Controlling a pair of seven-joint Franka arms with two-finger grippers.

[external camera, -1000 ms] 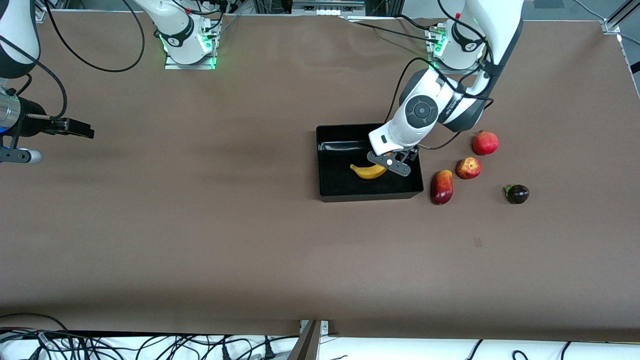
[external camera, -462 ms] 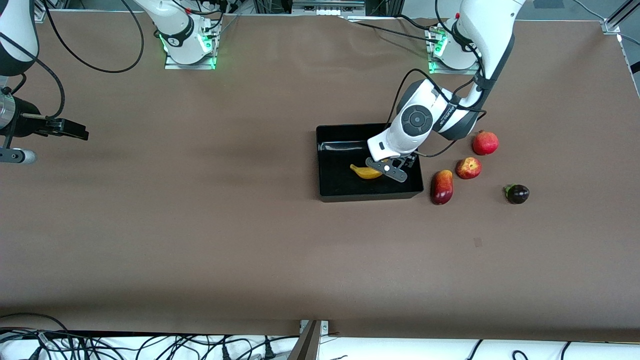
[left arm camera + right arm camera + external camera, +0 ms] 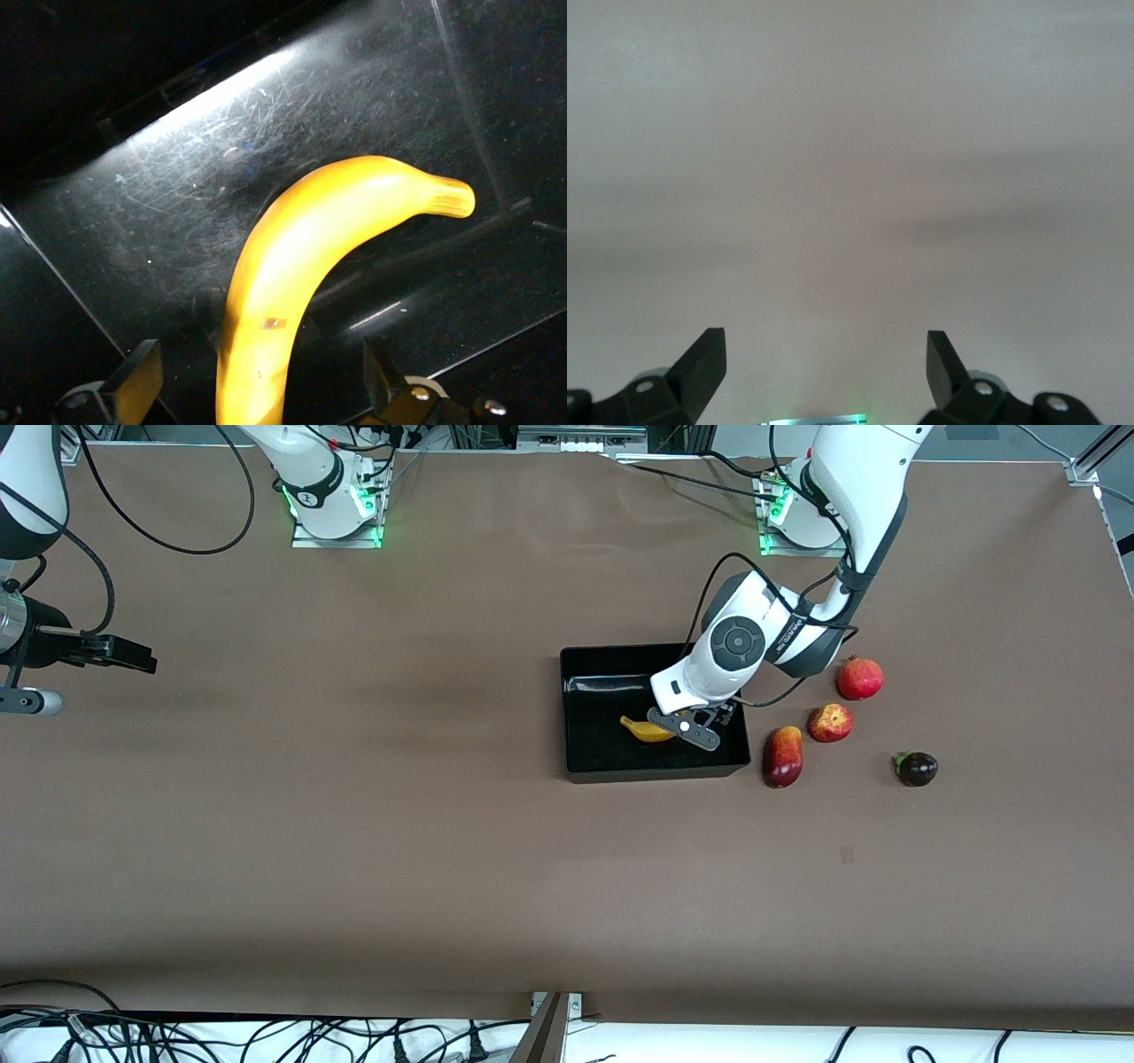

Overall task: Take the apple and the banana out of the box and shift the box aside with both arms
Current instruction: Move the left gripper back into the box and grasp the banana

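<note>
The yellow banana (image 3: 645, 732) lies on the floor of the glossy black box (image 3: 656, 772). My left gripper (image 3: 687, 731) is low inside the box over the banana's end toward the left arm. In the left wrist view the banana (image 3: 319, 230) runs between my left gripper's (image 3: 259, 359) wide-open fingers, with a gap on each side. The red-and-yellow apple (image 3: 830, 723) sits on the table beside the box, toward the left arm's end. My right gripper (image 3: 133, 660) waits open and empty over bare table at the right arm's end, and it also shows in the right wrist view (image 3: 824, 341).
A red pomegranate (image 3: 860, 677) sits next to the apple, farther from the front camera. A red-yellow mango (image 3: 783, 756) lies just outside the box wall. A dark purple fruit (image 3: 917, 768) sits toward the left arm's end of the table.
My left gripper has come lower into the box over the banana. My right gripper has stayed in place.
</note>
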